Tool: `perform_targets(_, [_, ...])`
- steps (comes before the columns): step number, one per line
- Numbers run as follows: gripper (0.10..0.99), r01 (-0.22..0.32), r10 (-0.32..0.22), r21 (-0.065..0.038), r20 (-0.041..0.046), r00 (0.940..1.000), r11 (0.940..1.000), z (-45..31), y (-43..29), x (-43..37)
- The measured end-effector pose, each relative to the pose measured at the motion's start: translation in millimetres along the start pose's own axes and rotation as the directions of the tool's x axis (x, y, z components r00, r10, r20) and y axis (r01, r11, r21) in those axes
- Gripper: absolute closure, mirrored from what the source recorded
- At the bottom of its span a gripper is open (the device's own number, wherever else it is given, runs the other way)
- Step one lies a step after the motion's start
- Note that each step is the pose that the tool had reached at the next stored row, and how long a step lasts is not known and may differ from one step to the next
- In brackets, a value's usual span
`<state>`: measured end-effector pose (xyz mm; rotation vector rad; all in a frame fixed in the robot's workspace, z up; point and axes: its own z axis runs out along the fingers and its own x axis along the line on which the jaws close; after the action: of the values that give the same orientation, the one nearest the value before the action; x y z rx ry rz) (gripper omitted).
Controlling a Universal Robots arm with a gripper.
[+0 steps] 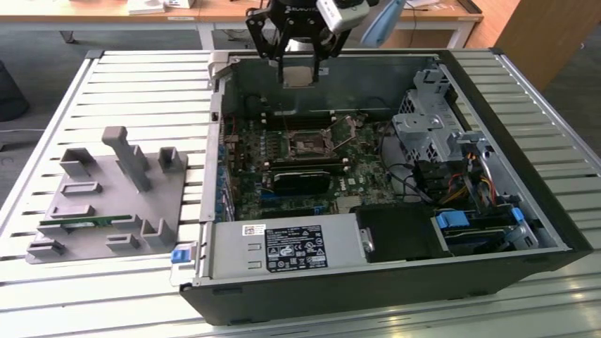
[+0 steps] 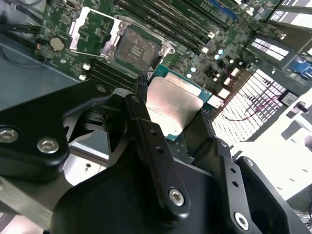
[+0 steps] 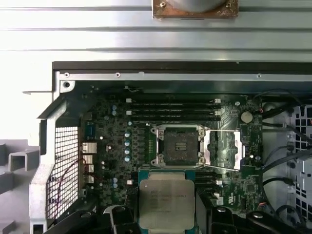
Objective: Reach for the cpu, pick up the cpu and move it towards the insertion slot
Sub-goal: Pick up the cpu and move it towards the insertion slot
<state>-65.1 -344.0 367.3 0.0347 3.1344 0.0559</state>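
Jaws clamped on cpu [image 3: 166, 203], off to one side of insertion slot [image 3: 176, 146]; cpu lower edge hidden.

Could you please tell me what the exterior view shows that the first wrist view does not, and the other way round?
Exterior view: the whole open computer case on the slatted table, the grey fixture holding a green memory stick, and the gripper hanging above the case.

First wrist view: the insertion slot's opened metal frame seen from above.

Both: the cpu held between the fingers, apart from the insertion slot.
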Motion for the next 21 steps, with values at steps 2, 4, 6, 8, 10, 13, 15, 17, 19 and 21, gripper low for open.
perform_targets(2, [0.541, 0.0, 0.0, 0.0, 0.0, 1.0, 1.0, 0.2, 1.3, -6.2])
perform_targets(4, [0.541, 0.0, 0.0, 0.0, 0.0, 1.0, 1.0, 0.4, 2.7, -12.7])
perform_targets(6, [0.541, 0.0, 0.0, 0.0, -0.0001, 1.0, 1.0, 0.8, 4.2, -19.1])
perform_targets(8, [0.541, 0.0, 0.0, 0.0, -0.0005, 1.0, 1.0, 1.4, 5.9, -25.7])
perform_targets(10, [0.541, 0.0, 0.0, 0.0, -0.0008, 1.0, 1.0, 2.1, 8.6, -30.7])
perform_targets(13, [0.541, 0.0, 0.0, 0.0, -0.0009, 1.0, 1.0, 3.4, 14.5, -35.1])
perform_targets(15, [0.541, -0.001, 0.001, 0.0, -0.0009, 1.0, 1.0, 4.2, 18.7, -37.7])
perform_targets(17, [0.541, -0.001, 0.001, 0.0, -0.0009, 1.0, 1.0, 4.8, 21.5, -40.1])
perform_targets(19, [0.541, -0.001, 0.001, 0.0, -0.001, 1.0, 1.0, 4.8, 21.8, -40.6])
perform_targets(21, [0.541, -0.001, 0.001, 0.0, -0.0009, 1.0, 1.0, 4.9, 21.9, -40.7])
